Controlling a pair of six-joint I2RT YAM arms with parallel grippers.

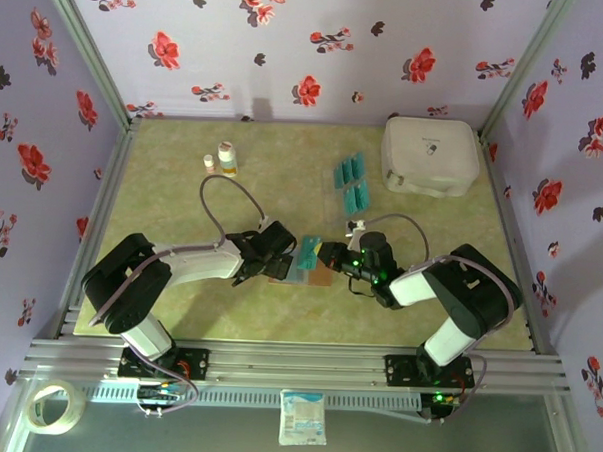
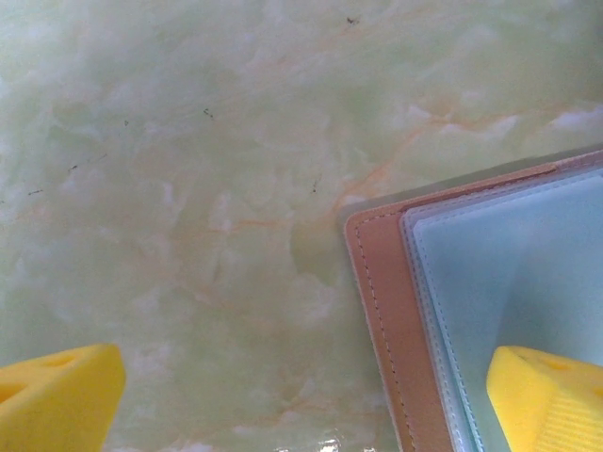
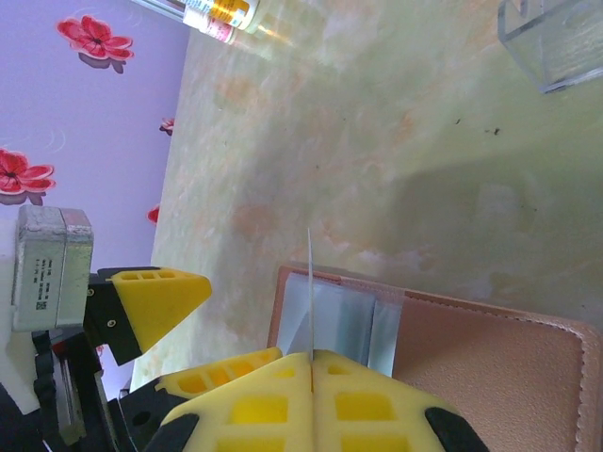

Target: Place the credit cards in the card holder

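Card holder lying open on the table, right gripper pinched tight on one credit card just above its pockets, left gripper spread wide and empty, straddling the holder's edge, spare credit cards well beyond it, near a white case.

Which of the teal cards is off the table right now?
The card pinched edge-on in the shut right gripper, above the open card holder. The other cards stand in a clear rack on the table near the white case.
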